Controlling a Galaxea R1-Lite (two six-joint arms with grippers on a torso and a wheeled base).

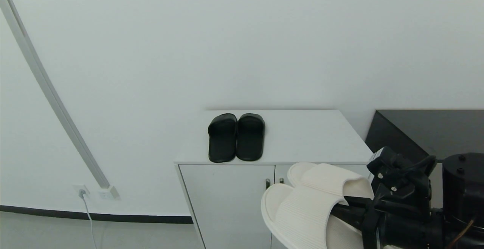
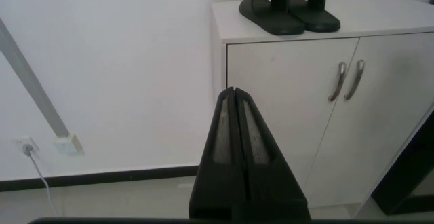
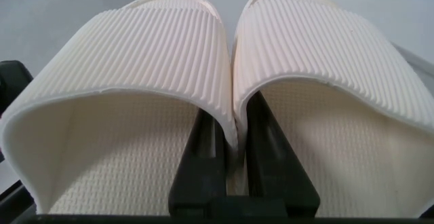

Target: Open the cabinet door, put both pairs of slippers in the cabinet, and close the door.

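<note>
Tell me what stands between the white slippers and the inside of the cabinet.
The cabinet's two doors are both shut, their handles side by side at the middle seam. The white slippers, clamped on the right gripper, hang in front of them. Nothing else visible blocks the way.

Wall (image 1: 242,45) runs behind everything. Trunking (image 1: 49,90) runs diag. down it, ahead & to left of left jaws, ending at box (image 1: 109,193) just beside socket (image 1: 80,190). Cable (image 1: 89,218) hangs from socket toward floor (image 1: 75,234). Black skirting (image 1: 94,216) lines wall base. Dark table (image 1: 435,128) sits beyond right jaws.
</note>
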